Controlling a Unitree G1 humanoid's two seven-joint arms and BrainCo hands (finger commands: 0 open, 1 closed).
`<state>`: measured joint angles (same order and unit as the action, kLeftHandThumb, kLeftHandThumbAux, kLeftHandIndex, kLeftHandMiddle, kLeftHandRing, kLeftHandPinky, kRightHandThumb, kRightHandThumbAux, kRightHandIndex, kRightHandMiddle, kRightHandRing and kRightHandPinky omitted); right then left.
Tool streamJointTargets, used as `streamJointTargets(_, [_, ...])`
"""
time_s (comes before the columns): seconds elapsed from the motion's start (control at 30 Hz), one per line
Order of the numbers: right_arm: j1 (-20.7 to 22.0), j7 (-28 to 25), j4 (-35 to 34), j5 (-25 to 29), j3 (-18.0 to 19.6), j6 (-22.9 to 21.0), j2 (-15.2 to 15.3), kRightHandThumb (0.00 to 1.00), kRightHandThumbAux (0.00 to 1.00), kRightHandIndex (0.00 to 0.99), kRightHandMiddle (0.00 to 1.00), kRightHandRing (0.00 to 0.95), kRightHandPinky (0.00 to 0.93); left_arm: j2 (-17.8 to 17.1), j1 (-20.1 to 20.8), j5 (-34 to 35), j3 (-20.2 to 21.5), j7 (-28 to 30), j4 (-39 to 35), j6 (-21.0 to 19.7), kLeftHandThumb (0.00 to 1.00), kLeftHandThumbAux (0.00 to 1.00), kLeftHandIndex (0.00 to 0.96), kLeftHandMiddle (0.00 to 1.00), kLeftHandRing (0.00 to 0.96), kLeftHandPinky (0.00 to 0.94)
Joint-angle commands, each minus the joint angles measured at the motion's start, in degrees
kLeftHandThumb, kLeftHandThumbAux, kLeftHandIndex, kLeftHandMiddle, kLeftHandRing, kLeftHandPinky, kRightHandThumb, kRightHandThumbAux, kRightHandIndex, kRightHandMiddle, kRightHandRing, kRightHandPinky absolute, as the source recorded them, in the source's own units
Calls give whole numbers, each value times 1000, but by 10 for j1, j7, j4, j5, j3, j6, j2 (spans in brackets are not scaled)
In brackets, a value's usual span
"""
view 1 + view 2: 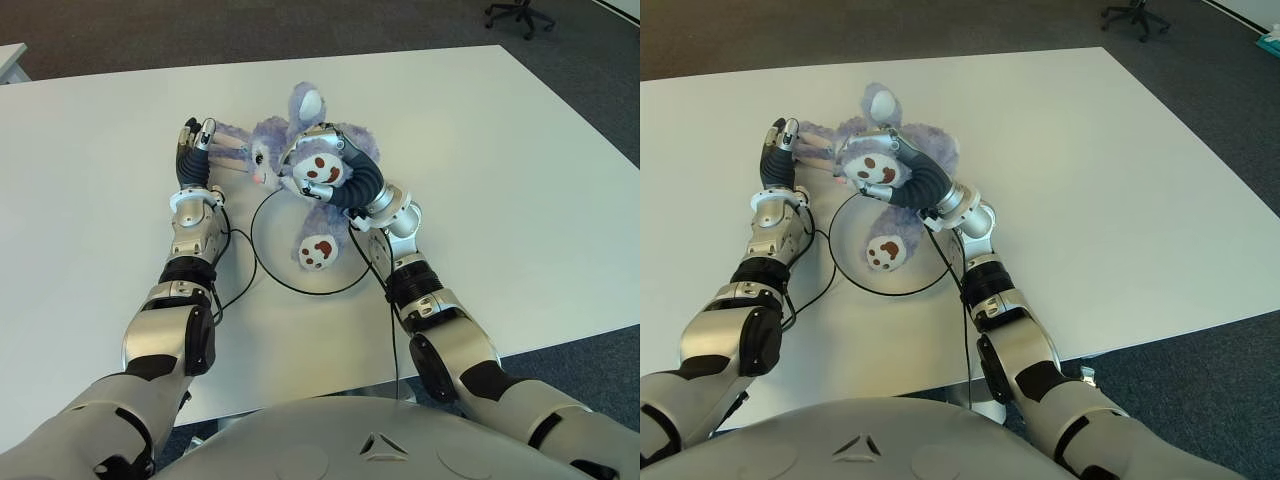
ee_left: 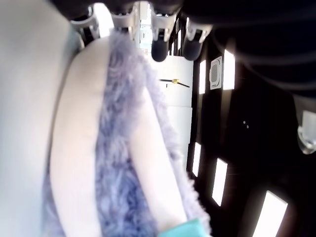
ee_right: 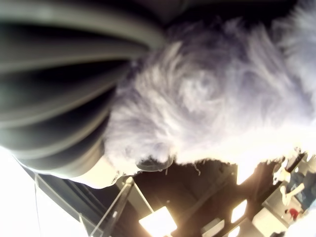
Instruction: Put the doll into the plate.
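Left hand at the doll's ear, fingers extended along it, not clearly gripping. Doll lies across the plate far rim, one foot inside. Right hand clasps its leg. Step: placing; next, likely lower it fully in and release.

This looks like an office or an open-plan lab room. A wide, plain white desk stands on dark grey carpet, the low-pile kind laid in workplaces. Well beyond the fingers, past the desk's far edge, the wheeled star base of a black swivel chair shows on that carpet. Off to the left of the fingers, the corner of a second white desk is visible. The wrist views catch rows of rectangular ceiling light panels.
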<state>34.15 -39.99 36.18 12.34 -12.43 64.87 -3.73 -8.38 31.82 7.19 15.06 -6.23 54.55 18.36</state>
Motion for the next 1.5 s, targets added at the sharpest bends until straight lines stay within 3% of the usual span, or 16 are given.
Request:
streamJointTargets(0.03, [-26, 10, 36, -23, -5, 16, -6, 743, 708, 440, 816, 826, 838, 15, -54, -4, -7, 7, 38, -30, 0, 392, 0, 28, 32, 35])
streamJointTargets(0.13, [-23, 18, 45, -32, -4, 32, -6, 745, 708, 440, 819, 829, 844, 15, -55, -4, -8, 7, 37, -29, 0, 392, 0, 25, 30, 39])
streamJointTargets(0.37, [-9, 71, 78, -114, 19, 108, 0, 746, 707, 440, 818, 830, 844, 17, -54, -1, -7, 2, 37, -31, 0, 402, 0, 38, 43, 62])
streamJointTargets(0.73, [1, 133, 94, -183, 15, 123, 14, 744, 708, 439, 822, 831, 846, 18, -50, 3, -2, -1, 45, -28, 0, 401, 0, 53, 62, 66])
streamJointTargets(0.83, [0, 142, 88, -196, 8, 116, 18, 743, 708, 439, 823, 831, 845, 18, -50, 2, -2, -4, 45, -29, 0, 402, 0, 55, 62, 69])
streamJointTargets(1.33, [-9, 127, 0, -180, -50, -1, 61, 708, 705, 439, 822, 824, 833, 18, -46, 12, 2, 6, 40, -50, 0, 391, 0, 55, 67, 98])
streamJointTargets(1.5, [-12, 123, -17, -165, -59, -24, 67, 701, 703, 438, 802, 803, 777, 22, -46, 20, 7, 7, 34, -56, 0, 406, 0, 80, 99, 146])
